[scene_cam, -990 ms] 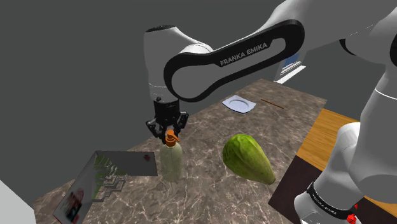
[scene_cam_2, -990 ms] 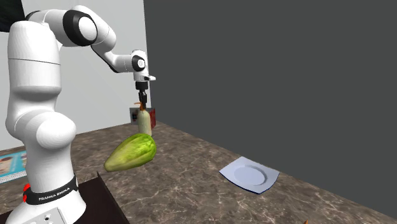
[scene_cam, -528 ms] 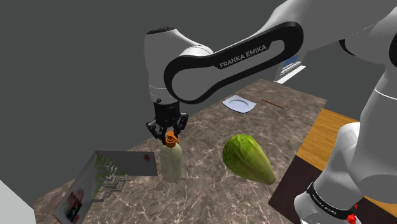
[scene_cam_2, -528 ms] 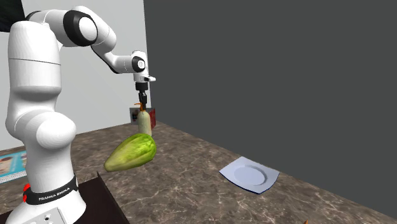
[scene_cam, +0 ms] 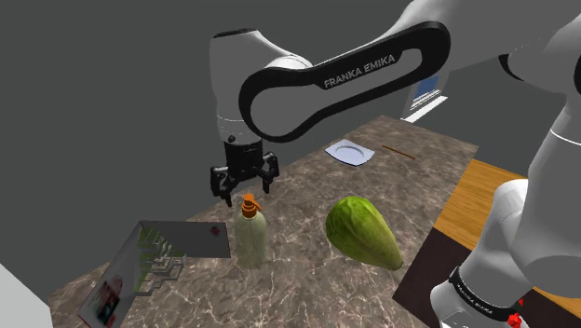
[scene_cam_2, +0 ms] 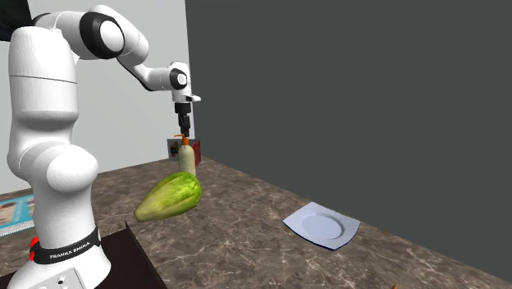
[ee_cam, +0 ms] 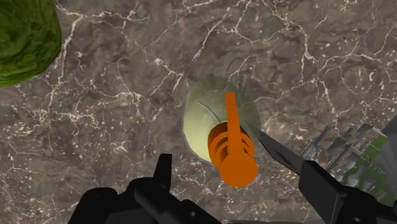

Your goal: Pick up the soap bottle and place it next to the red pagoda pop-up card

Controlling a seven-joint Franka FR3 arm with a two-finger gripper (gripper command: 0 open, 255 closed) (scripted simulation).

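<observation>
On the dark marbled tabletop (scene_cam: 307,200), the pale green soap bottle with orange pump (scene_cam: 249,238) stands just beside the grey pop-up card (scene_cam: 182,239). My tool (scene_cam: 246,191) hangs open above it, holding nothing. I judge the placing done; next I lift away straight.

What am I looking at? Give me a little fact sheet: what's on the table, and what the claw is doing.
Surface: dark marbled table
Gripper: open, just above the bottle's pump, holding nothing
Soap bottle: upright, pale, orange pump, beside the pop-up card
Also there: green vegetable, white plate
</observation>
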